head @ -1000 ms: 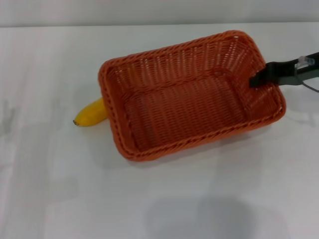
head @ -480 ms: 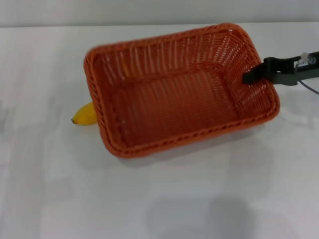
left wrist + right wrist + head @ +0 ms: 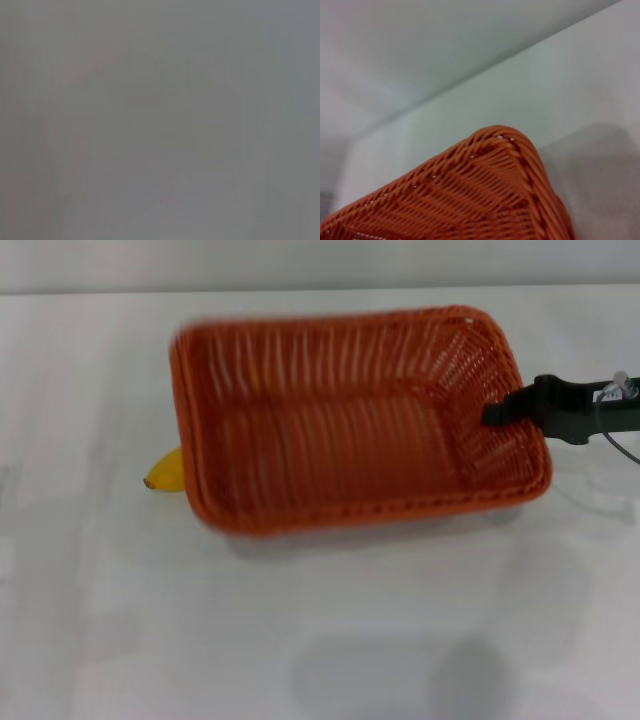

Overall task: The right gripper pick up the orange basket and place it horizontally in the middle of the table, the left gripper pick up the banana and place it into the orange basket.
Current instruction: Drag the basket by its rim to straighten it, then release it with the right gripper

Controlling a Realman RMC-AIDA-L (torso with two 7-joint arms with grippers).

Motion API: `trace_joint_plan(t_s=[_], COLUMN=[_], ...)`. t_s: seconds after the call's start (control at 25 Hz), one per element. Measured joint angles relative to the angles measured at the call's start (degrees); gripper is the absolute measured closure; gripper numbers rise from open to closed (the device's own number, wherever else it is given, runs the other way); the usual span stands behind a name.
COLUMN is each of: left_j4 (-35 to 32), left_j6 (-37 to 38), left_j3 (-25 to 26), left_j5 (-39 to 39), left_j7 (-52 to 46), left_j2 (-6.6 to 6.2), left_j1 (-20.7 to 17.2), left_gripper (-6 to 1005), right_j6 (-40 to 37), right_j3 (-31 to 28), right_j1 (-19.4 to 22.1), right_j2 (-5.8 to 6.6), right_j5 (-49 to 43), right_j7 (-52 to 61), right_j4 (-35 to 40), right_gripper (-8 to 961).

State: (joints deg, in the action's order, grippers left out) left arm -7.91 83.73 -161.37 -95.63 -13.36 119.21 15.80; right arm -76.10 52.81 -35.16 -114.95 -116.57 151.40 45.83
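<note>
Black right pincer (image 3: 497, 412) reaches in from the robot's right and is clamped on the near short wall of the orange basket (image 3: 350, 430), one finger inside against the weave. Basket hangs from that single hold, lifted off the table (image 3: 320, 640), its far end blurred. Right wrist view shows only a braided rim corner (image 3: 512, 145) with bare table beyond.

Banana (image 3: 167, 472) lies on the table just past the basket's far end, partly hidden under the rim.

Risks, as judgement:
- One-sided grip on a long basket: the far end may sag or twist out of the fingers.
- Set down now, the far end would land on the banana or shove it.

Left pincer not in sight; its wrist view shows nothing readable.
</note>
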Motion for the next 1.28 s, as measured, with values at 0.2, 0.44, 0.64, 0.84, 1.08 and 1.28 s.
trace_joint_plan(t_s=[0.2, 0.44, 0.64, 0.84, 1.08, 1.28], left_j4=[-0.01, 0.02, 0.08, 0.09, 0.08, 0.08], left_j6=[0.72, 0.96, 0.96, 0.96, 0.96, 0.95], left_j3=[0.02, 0.09, 0.09, 0.09, 0.09, 0.09], left_j5=[-0.14, -0.73, -0.73, -0.72, -1.38, -1.49], left_j7=[0.0, 0.0, 0.0, 0.0, 0.0, 0.0], left_j2=[-0.03, -0.04, -0.03, 0.0, 0.09, 0.17], left_j1=[-0.63, -0.77, -0.76, -0.71, -0.69, -0.81], left_gripper=[123, 123, 123, 123, 123, 123], right_j6=[0.04, 0.02, 0.18, 0.14, 0.28, 1.09], right_j3=[-1.2, -1.09, -1.34, -1.43, -1.44, -1.56], right_j1=[1.38, 1.55, 2.2, 2.58, 2.7, 2.94], right_j2=[0.2, 1.62, 1.79, 2.32, 2.27, 1.94], right_j5=[4.86, 4.82, 4.84, 5.36, 5.53, 5.63], right_j7=[-3.84, -4.09, -4.16, -4.2, -5.52, -6.71], right_j4=[-2.47, -3.74, -4.13, -4.39, -5.22, -5.74], right_gripper=[817, 814, 811, 809, 805, 803])
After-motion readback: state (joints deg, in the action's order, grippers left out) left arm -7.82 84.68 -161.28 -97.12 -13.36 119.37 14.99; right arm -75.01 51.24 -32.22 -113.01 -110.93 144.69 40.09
